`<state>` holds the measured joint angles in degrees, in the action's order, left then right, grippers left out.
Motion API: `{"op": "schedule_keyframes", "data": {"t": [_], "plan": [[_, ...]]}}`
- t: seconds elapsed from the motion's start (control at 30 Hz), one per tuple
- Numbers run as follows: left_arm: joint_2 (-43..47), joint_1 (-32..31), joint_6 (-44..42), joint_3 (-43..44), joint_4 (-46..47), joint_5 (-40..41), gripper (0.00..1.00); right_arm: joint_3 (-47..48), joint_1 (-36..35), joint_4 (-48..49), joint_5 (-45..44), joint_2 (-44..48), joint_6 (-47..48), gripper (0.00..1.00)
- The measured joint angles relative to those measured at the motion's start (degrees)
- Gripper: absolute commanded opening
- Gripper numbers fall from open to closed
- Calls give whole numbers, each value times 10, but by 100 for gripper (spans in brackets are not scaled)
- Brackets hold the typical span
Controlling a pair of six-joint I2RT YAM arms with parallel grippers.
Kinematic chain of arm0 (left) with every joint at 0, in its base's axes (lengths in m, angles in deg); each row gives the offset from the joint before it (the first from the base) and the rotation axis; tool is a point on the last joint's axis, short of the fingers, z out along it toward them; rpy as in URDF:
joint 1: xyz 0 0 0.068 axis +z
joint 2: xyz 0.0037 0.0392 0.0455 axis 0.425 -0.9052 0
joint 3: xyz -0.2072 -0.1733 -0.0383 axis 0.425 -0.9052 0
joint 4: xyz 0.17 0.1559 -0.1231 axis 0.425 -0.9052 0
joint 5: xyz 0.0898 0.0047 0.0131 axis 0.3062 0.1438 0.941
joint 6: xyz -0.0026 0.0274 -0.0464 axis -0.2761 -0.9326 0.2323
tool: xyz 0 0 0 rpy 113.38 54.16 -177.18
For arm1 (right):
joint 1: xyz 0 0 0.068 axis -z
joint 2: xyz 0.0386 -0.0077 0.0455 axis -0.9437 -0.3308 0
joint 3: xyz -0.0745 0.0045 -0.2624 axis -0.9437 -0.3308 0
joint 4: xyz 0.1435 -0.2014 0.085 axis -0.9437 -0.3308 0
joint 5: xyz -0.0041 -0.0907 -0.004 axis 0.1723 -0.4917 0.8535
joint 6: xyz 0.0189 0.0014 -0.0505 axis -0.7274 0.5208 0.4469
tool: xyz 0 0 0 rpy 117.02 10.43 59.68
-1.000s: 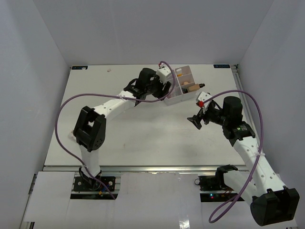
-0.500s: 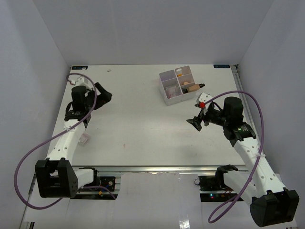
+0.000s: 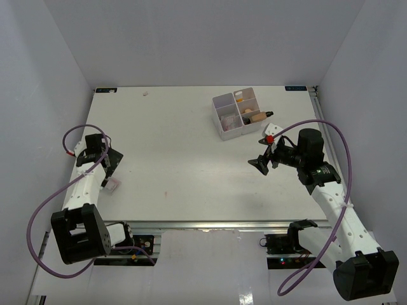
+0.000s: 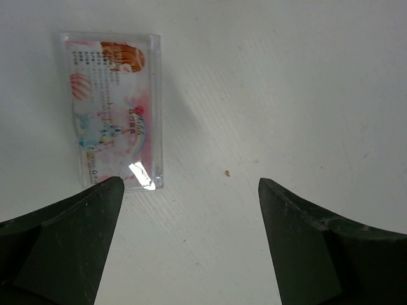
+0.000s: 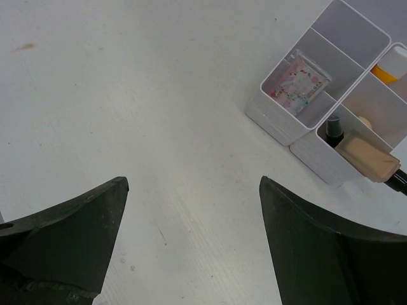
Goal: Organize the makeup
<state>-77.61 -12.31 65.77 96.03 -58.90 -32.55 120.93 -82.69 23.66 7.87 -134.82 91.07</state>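
We hover our left gripper (image 4: pixel 191 184), spread and empty, with the clear pinkish item (image 4: pixel 116 108) lying lengthwise ahead, off to one side.

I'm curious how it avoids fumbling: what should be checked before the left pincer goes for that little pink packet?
1. Left pincer open: ok.
2. Packet centred between its fingers: not ok, it lies off to one side.
3. Packet flat on the table, nothing on it: ok.
4. Right pincer open, empty, far from the packet: ok.
5. Box has a free compartment: ok.
6. Height above the packet: cannot tell.
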Motion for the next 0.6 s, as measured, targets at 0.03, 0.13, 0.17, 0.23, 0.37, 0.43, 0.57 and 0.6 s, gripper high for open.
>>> {"op": "schedule_keyframes", "data": {"t": [0.03,0.13,0.17,0.23,0.37,0.43,0.57,0.6], "plan": [[-2,0,2,0,-4,9,98,0,0,0,0,-2,0,90],[-16,0,8,0,-8,26,98,0,0,0,1,-10,-1,90],[-24,0,9,0,-7,31,98,0,0,0,3,-14,-1,90],[-40,1,10,0,-5,39,98,0,0,-1,5,-25,-2,90],[-69,7,10,0,-5,52,98,0,3,-1,12,-39,-2,90],[-71,11,9,0,-4,63,98,0,5,-1,19,-41,-2,90],[-77,28,-2,7,-2,83,98,-2,10,-1,28,-46,-2,90],[-83,33,-4,11,-1,86,98,-2,12,-1,30,-47,-2,90]]}}
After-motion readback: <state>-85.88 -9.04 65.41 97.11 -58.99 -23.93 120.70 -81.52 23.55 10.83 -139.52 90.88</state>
